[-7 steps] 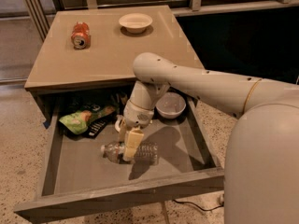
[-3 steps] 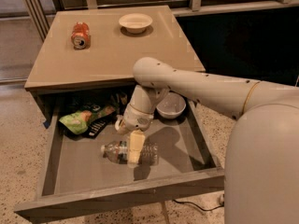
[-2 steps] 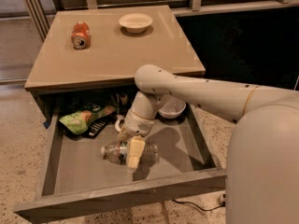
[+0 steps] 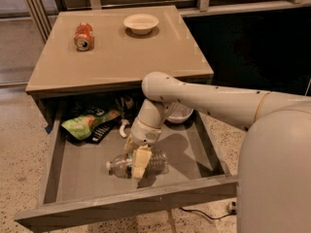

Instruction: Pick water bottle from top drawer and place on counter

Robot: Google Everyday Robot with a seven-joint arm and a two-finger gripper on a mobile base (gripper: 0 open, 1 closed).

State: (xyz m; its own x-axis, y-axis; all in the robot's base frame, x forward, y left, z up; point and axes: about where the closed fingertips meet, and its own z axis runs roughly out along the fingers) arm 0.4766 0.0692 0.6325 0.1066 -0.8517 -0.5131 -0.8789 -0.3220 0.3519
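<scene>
High close view down; gripper in top drawer.

Gripper over water bottle in top drawer

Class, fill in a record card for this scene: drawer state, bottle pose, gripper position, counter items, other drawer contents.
Drawer state: top drawer pulled open
Bottle pose: water bottle lying on its side on the drawer floor
Gripper position: gripper down in the drawer, over the bottle's middle
Counter items: counter holds soda can on its side and a white bowl
Other drawer contents: green snack bag, second bowl at the back
</scene>
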